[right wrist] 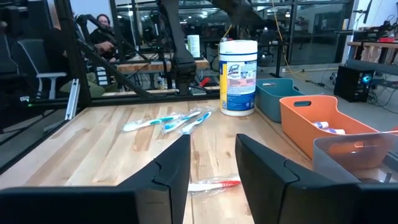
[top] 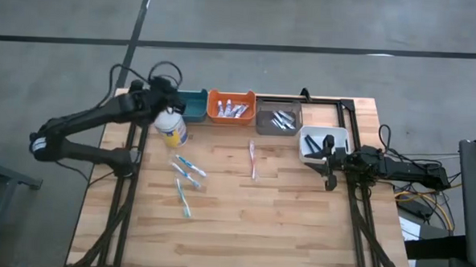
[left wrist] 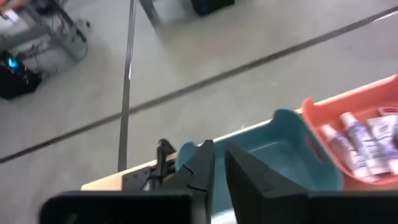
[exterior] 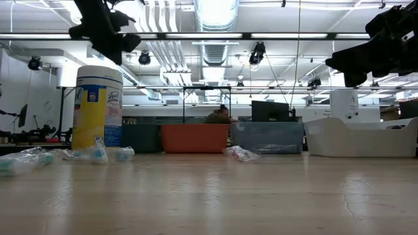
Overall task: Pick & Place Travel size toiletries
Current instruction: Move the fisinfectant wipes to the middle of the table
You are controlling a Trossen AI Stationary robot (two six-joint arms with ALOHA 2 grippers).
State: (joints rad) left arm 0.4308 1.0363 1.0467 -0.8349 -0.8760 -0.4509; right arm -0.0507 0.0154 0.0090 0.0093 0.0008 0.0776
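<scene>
Here three teal toothbrushes [top: 185, 175], one pink toothbrush [top: 252, 161]

Your left dark two-finger gripper [top: 173, 101] sits at ten o'clock on the table, raised, fingers nearly together. Your right dark two-finger gripper [top: 328, 160] waits at three o'clock, fingers parted.

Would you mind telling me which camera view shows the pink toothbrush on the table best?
The high view: the pink toothbrush lies alone and unobstructed at mid-table. The right wrist view shows it partly behind that arm's fingers. The low view shows only a small wrapped bundle that is probably it. The left wrist view misses it.
</scene>
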